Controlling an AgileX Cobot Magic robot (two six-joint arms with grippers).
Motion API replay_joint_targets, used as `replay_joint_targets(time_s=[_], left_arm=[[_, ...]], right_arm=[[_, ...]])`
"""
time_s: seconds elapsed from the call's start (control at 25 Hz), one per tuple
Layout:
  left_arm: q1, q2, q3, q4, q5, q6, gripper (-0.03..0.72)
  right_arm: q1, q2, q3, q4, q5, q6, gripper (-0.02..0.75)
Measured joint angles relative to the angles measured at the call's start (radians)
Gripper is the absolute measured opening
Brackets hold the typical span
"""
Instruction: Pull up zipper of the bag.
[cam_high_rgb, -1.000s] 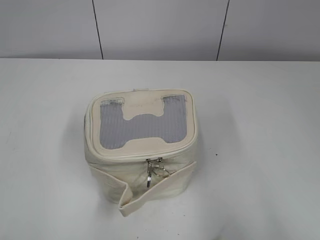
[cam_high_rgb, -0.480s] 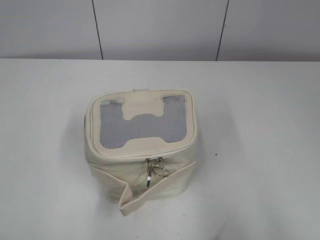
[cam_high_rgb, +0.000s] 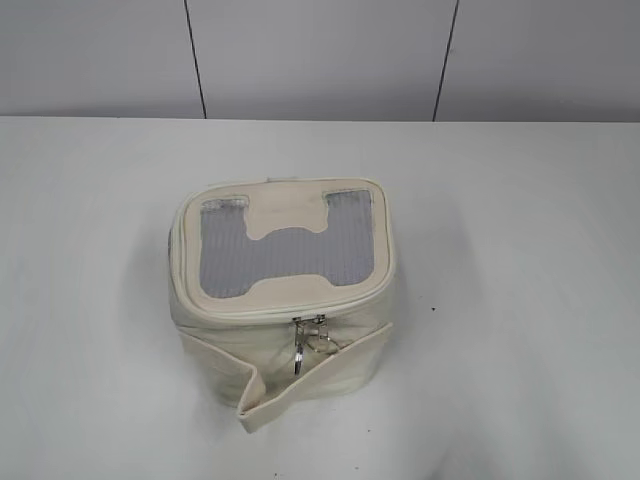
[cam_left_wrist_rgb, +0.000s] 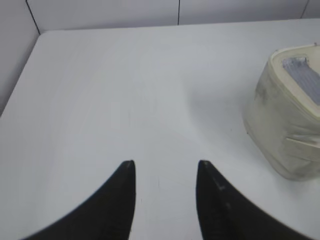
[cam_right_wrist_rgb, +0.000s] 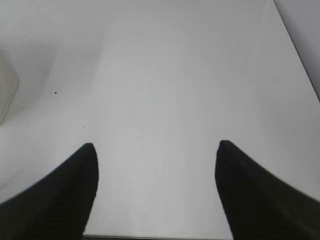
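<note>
On my left wrist feed the left claw (cam_left_wrist_rgb: 165, 167) hangs over bare white bench (cam_left_wrist_rgb: 125, 90), its two dark fingers (cam_left_wrist_rgb: 122, 200) parted with a moderate gap and nothing between them. My right wrist feed shows the right claw (cam_right_wrist_rgb: 156, 147) likewise above bare bench, fingers spread wide and empty. Neither arm appears in the exterior view. I count one bag (cam_high_rgb: 285, 300), cream-white and boxy, sitting at centre frame there, mesh window up; it shows at the right edge of the left wrist feed. One zipper (cam_high_rgb: 300, 312) runs round its top panel, with two silver sliders (cam_high_rgb: 308, 322) side by side at the near edge and ring pulls (cam_high_rgb: 322, 343) hanging beneath. A flat cream strap (cam_high_rgb: 300, 385) crosses the front.
</note>
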Motion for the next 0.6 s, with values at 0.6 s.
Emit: replay_joint_targets(time_s=[0.6], left_arm=[[0.000, -0.020, 0.000, -0.004, 0.000, 0.000, 0.297]], right_arm=[[0.000, 0.000, 0.001, 0.001, -0.002, 0.000, 0.568]])
